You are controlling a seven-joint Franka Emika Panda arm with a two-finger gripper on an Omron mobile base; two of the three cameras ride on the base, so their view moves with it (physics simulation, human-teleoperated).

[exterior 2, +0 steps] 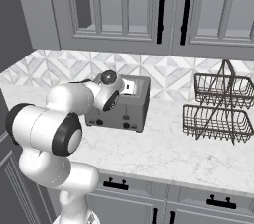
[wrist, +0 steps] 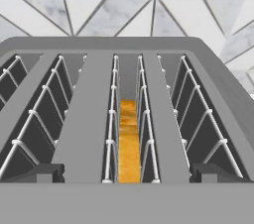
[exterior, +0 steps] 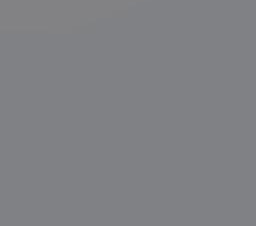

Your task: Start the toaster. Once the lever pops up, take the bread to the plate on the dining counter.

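Since the bread (wrist: pixel 128 141) sits deep in the toaster (exterior 2: pixel 121 104) mid slot, it's light, crumbly; pinch top edge gently. End effector (wrist: pixel 128 173) jaws apart, w/ nothing held.

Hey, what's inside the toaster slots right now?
In the toaster, the middle slot holds one bread slice, seen edge-on between wire guides, golden orange. Its faces and lower part are hidden. The other slots look empty.
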